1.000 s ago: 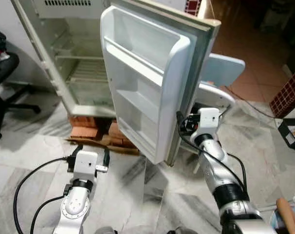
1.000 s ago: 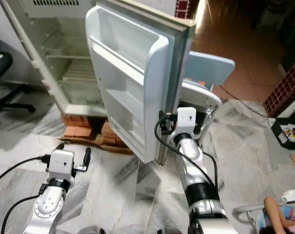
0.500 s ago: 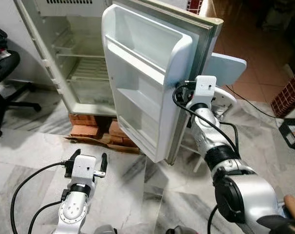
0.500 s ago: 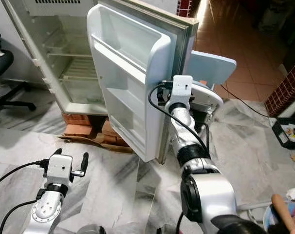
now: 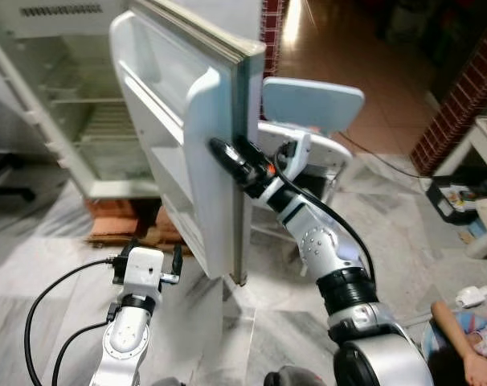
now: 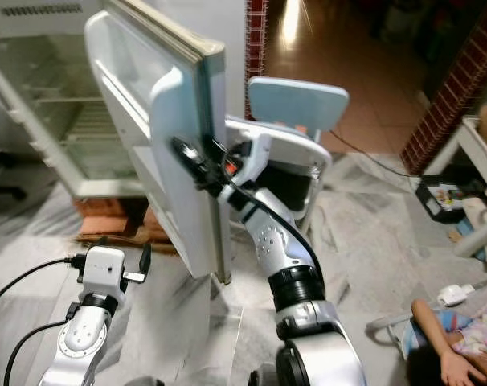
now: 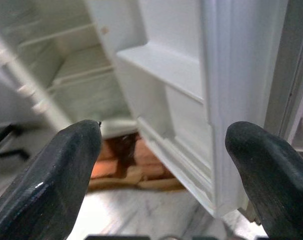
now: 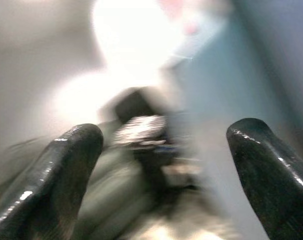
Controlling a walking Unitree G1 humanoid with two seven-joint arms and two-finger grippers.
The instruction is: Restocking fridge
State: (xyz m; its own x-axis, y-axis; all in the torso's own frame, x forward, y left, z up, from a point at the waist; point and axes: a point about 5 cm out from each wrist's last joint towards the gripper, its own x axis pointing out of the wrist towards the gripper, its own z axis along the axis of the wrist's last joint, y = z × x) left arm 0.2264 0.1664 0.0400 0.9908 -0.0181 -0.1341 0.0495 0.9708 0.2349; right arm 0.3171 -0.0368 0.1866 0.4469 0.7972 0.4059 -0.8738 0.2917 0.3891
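Grey-veined marble floor spreads in front of the robot, with bare room around the left gripper, which hangs low with its two black fingers spread wide apart, holding nothing. Just beyond it stands the free edge of the fridge door, swung out edge-on toward the camera, its white shelves facing left. The right gripper reaches up to that edge, fingertips touching or almost touching the door's rim; its fingers show splayed apart in the blurred right wrist view, grasping nothing that can be made out. Close behind the door sits a pale blue chair, leaving only a narrow gap on the right side. The left wrist view looks under the door shelves to red bricks propping the fridge, whose open cabinet stands farther back left. A person's arm rests across their own body at the right.
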